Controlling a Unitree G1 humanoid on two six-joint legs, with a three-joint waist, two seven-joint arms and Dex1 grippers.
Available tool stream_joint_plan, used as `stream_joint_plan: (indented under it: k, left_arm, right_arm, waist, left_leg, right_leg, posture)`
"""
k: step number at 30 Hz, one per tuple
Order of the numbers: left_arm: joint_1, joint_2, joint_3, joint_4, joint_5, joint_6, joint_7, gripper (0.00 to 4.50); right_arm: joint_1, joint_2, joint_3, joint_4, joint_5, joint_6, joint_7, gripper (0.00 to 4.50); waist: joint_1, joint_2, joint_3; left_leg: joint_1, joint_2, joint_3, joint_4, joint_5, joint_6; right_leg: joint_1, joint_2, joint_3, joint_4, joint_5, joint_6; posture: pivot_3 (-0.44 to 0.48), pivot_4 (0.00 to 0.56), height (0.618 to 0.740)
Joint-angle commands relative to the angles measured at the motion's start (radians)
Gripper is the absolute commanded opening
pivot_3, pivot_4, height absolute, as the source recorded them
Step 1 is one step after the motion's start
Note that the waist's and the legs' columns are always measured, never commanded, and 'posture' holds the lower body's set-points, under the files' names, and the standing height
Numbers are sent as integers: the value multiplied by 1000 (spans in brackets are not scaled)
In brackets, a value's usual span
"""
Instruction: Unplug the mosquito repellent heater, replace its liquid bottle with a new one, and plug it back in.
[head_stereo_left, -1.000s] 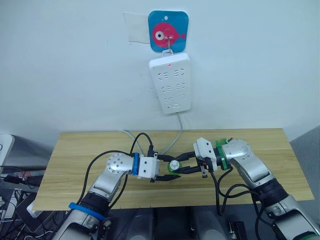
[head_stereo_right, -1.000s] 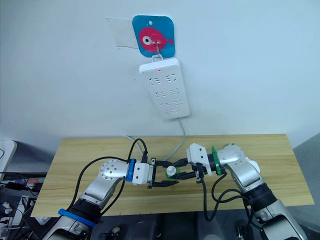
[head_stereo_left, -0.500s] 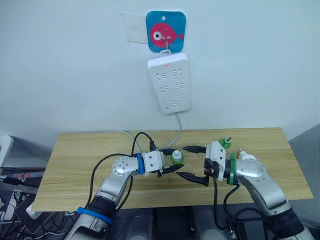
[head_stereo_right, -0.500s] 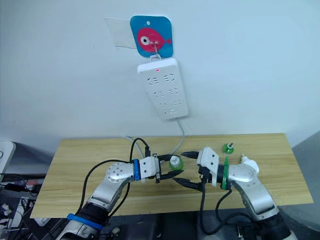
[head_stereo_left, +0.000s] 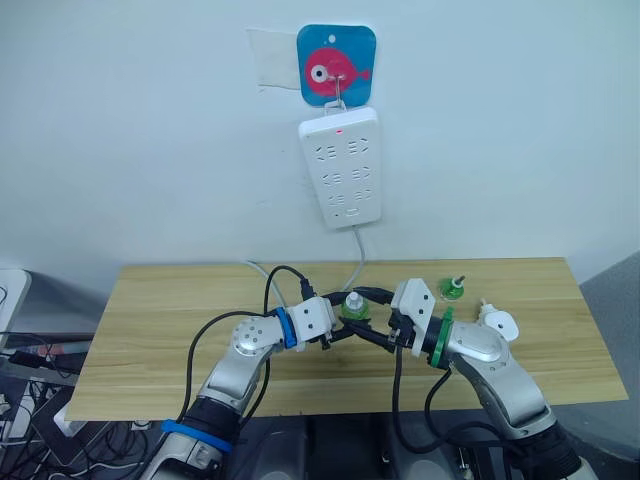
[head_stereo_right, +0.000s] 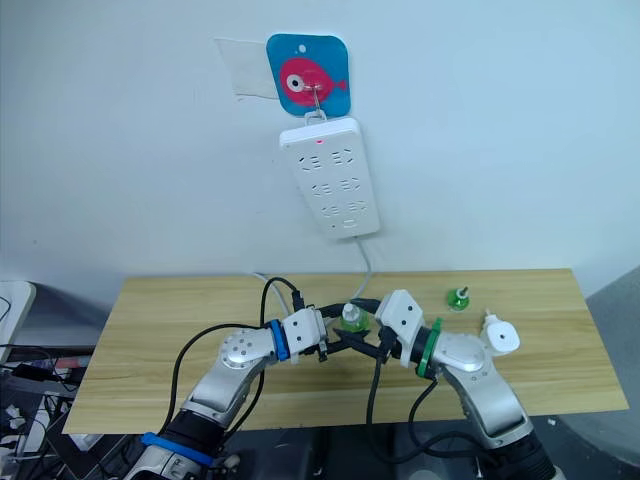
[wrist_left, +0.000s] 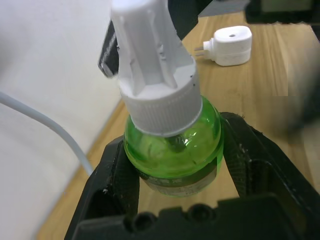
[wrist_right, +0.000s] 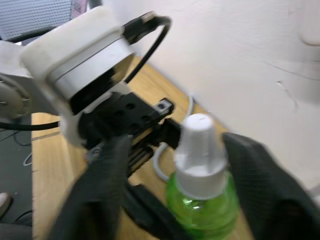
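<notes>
1. The left gripper (head_stereo_left: 345, 318) reaches in from the robot's left, forearm angled up and across the wooden table (head_stereo_left: 160, 310), above its middle. Its two black fingers (wrist_left: 117, 172) are clamped on the round green body of the new one (wrist_left: 172, 145), which sits upright between them with its white screw cap (wrist_left: 150, 60) pointing up.
2. The right gripper (head_stereo_left: 372, 318) comes in from the opposite side, elbow low at the table's near edge and wrist turned toward the left gripper. Its fingers (wrist_right: 105, 170) are spread apart, one on each side of the white cap, not pressing on it in the right wrist view.
3. The two grippers meet nearly tip to tip over the table, with the capped bottle between them.
4. The liquid bottle (head_stereo_left: 451, 290) stands upright on the table toward the far edge, on the robot's right, its thin wick rod rising from the neck.
5. The mosquito repellent heater (head_stereo_left: 498, 323) lies on the table just beside the right forearm, nearer than the capless bottle, unplugged.
6. The white power strip (head_stereo_left: 343, 168) hangs on the wall below a blue fish hook plate (head_stereo_left: 337, 63), a red light showing at its top, its cord (head_stereo_left: 357, 262) dropping to the table.
</notes>
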Motion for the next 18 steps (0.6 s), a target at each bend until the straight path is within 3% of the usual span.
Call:
stream_joint_plan:
  k: [1, 4, 5, 12, 18]
  left_arm:
    - [8, -7, -6, -44, -4, -4, 4, 2238]
    - [10, -4, -7, -49, -6, -1, 0, 2238]
    - [7, -4, -5, -49, -8, 1, -2, 2238]
    - [-11, 14, -12, -57, -32, -7, -79, 2238]
    - [7, 107, -93, -85, -53, -121, -302, 2238]
  right_arm:
    - [16, 0, 23, -15, 3, -25, 10, 1440]
    - [21, -17, 28, 5, -16, -48, 18, 423]
    - [20, -20, 27, 10, -14, -53, 22, 300]
    - [-72, -81, -15, 8, 114, -5, 162, 305]
    - [-261, -160, 68, 134, 179, -37, 510, 305]
  waist:
    - [-1, 0, 0]
    - [-1, 0, -2]
    - [-1, 0, -2]
    - [-2, 0, -2]
    - [-5, 0, -2]
  left_leg:
    - [0, 0, 0, 0, 0, 0]
    - [0, 0, 0, 0, 0, 0]
    - [0, 0, 0, 0, 0, 0]
    - [0, 0, 0, 0, 0, 0]
    - [1, 1, 0, 0, 0, 0]
  right_leg:
    - [0, 0, 0, 0, 0, 0]
    - [0, 0, 0, 0, 0, 0]
    - [0, 0, 0, 0, 0, 0]
    - [0, 0, 0, 0, 0, 0]
    - [1, 1, 0, -1, 0, 0]
  posture:
    - [-46, 209, 740]
    - [-47, 215, 740]
    - [-47, 215, 740]
    - [-53, 227, 740]
    - [-47, 226, 740]
